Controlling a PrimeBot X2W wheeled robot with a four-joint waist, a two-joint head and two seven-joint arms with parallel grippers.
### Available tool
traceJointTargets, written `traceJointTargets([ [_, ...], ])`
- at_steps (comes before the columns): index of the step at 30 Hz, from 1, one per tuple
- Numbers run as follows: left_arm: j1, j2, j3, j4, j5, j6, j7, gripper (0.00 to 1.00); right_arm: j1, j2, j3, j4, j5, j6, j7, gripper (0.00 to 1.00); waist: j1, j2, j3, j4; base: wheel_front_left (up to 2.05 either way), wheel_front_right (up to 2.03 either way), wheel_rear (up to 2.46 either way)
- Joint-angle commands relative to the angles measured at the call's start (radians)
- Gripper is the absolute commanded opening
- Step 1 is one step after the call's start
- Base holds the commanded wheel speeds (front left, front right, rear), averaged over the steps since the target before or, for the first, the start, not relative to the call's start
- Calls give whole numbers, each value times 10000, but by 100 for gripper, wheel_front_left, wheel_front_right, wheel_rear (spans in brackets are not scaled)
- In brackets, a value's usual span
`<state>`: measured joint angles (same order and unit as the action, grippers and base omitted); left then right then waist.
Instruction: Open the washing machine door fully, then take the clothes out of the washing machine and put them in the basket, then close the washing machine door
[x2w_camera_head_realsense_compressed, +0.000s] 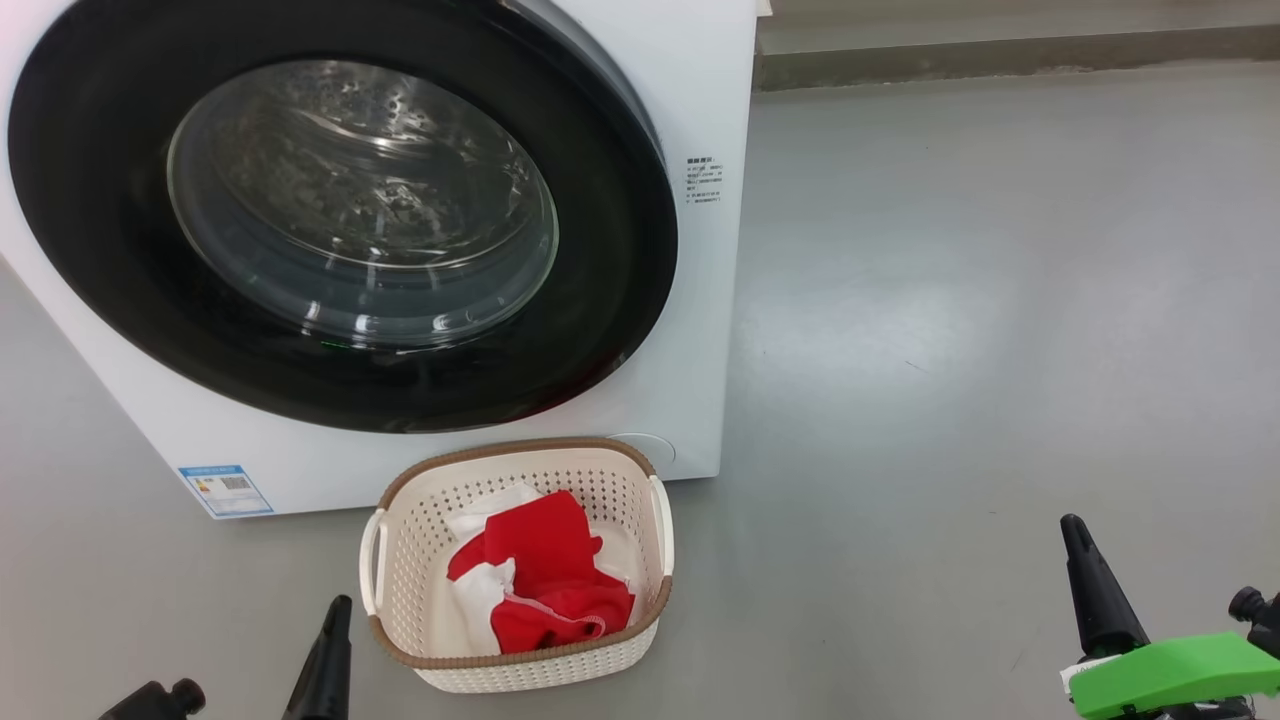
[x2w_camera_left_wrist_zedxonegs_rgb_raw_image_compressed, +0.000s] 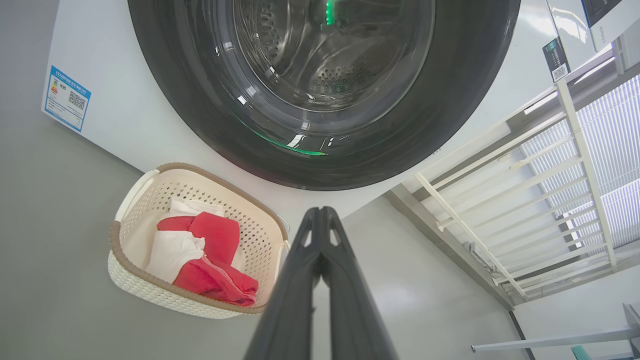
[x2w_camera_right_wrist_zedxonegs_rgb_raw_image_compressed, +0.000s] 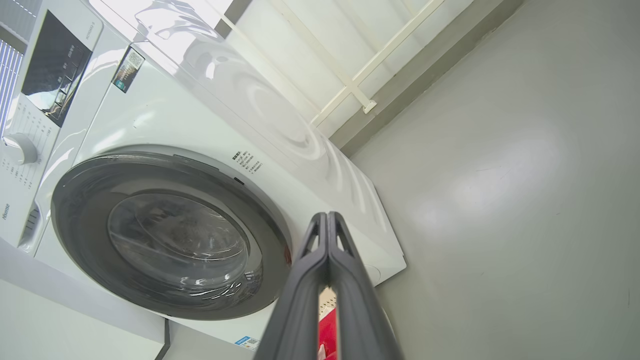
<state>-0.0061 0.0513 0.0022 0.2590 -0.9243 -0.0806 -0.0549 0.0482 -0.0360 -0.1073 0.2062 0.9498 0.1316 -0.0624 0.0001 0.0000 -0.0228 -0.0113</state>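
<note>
The washing machine is a white box, and the washing machine door, black-rimmed with a clear glass bowl, lies flat against its front. Through the glass I see the bare steel drum. The cream basket stands on the floor just before the machine and holds the red and white clothes. My left gripper is shut and empty, just left of the basket. In the left wrist view the left gripper points at the door, with the basket and clothes to its left. My right gripper is shut and empty, far right of the basket; in its own view the right gripper sits just right of the door.
Grey floor spreads wide to the machine's right. A low wall ledge runs behind it. A white railing frame stands beside the machine. A green part sits on my right arm. The machine's control knob is at its top.
</note>
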Motion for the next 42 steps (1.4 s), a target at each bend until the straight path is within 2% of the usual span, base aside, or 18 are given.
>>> traceJointTargets([
  [1,-477,79,266,-215,-270,-140,30,0,-585,-131,87,-216,261,-4,40,0,-1,0,3,2,0,0,0],
  [42,-868,15,880,-157,-4995,-399,1220,0,-1287,-142,-27,217,4807,-8,1278,0,-1,0,187,82,0,0,0],
])
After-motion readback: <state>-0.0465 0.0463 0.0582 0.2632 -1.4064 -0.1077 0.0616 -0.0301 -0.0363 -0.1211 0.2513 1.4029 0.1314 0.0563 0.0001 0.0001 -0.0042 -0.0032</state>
